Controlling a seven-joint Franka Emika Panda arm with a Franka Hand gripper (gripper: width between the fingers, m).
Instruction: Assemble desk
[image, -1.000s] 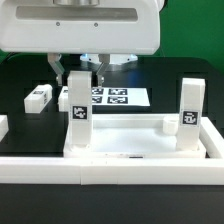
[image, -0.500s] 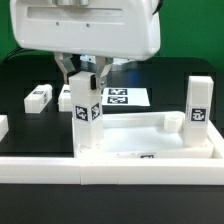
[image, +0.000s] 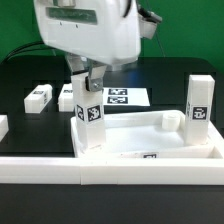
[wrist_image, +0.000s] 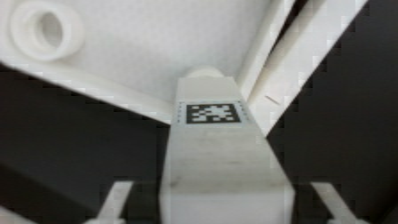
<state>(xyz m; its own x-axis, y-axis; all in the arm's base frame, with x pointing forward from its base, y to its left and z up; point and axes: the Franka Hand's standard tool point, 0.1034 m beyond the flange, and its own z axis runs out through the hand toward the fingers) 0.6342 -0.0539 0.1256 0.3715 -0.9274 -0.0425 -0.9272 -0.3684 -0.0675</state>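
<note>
Seating lower-left leg (image: 89, 125) in desk tray (image: 135, 120) corner socket, claw (image: 88, 88) clamped on it. Next I'd twist it home, keeping it upright.

A green wall (image: 190, 30) backs the black table (image: 15, 80).

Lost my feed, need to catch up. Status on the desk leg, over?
Hand shut on white square tagged leg. Leg upright at corner of white tray-like tabletop, exterior view's left. Second leg upright, right corner. Nothing seen blocking.
</note>
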